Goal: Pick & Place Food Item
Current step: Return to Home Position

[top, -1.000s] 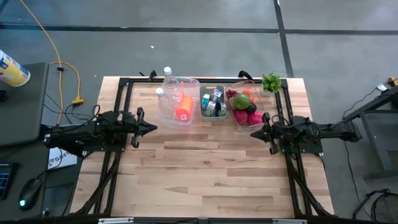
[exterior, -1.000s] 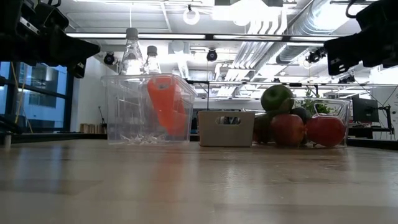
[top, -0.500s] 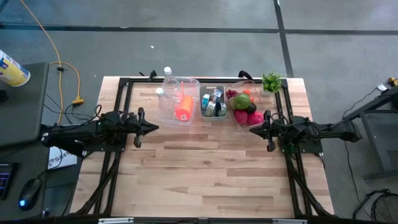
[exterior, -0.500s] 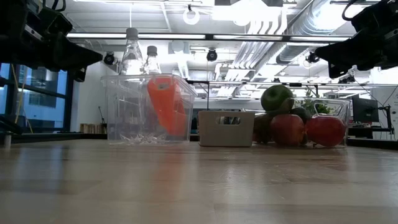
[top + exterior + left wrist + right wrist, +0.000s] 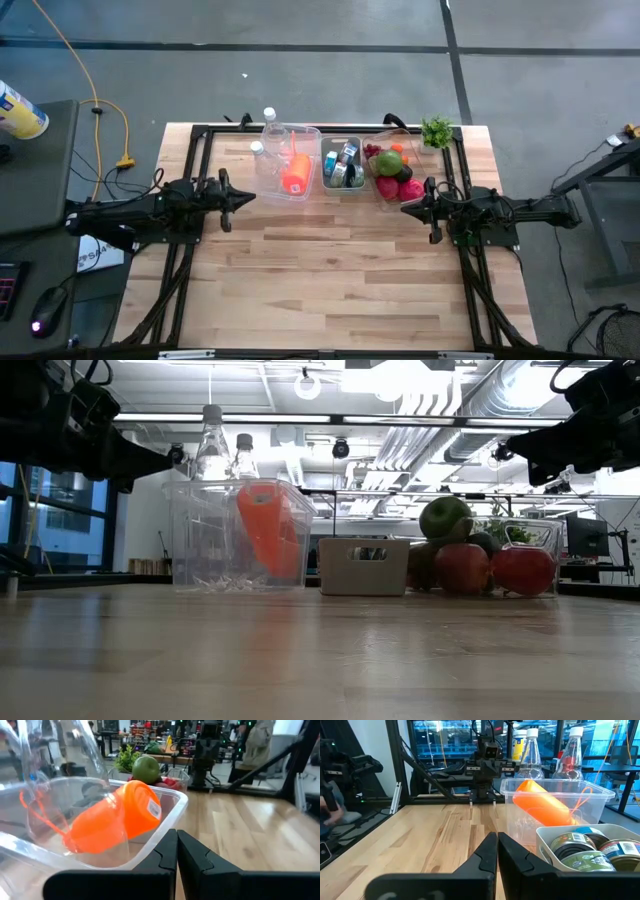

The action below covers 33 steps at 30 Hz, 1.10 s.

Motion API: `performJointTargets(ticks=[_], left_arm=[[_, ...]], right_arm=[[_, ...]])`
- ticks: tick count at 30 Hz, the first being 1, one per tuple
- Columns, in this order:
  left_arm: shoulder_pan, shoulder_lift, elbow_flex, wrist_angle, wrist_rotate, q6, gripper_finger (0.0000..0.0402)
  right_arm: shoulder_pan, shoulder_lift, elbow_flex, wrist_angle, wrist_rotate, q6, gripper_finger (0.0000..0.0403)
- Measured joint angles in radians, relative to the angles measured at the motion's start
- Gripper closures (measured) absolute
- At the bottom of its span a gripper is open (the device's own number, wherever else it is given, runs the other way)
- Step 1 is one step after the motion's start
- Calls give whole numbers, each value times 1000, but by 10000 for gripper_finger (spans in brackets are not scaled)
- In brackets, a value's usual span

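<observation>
Orange water bottle [image 5: 295, 172] lies tilted in the left transparent bin [image 5: 200, 540], which stands just left of the grey can bin [image 5: 341, 140], the marker I go by. Farther left of that can bin, the left gripper [image 5: 243, 197] hangs above the table [image 5: 330, 270]. Its tips are just short of the transparent bin's near corner, and the bottle lies a little beyond them inside the wall. Its fingers are pressed together on nothing. Two clear bottles [image 5: 257, 150] stand at that bin's far-left side; whether inside it I cannot tell. Several tins [image 5: 345, 165] sit in the can bin. Just right of it, the right transparent bin [image 5: 545, 532] holds the green apple [image 5: 390, 159] on top of red fruit [image 5: 400, 188]. The right gripper [image 5: 405, 209] hovers right of the can bin, by the fruit bin's near corner. The apple is just beyond its tips, and its fingers are closed together and empty. A leafy green sprig [image 5: 437, 131] stands well right of the can bin, at the table's far corner.
</observation>
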Motion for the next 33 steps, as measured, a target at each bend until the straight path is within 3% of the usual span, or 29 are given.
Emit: performJointTargets(ticks=[6,33], left_arm=[[0,0,0,5,0,-141,401],[0,0,0,4,0,-114,401]], right_arm=[[0,0,-1,-1,1,0,401],[0,0,-2,-2,2,0,401]])
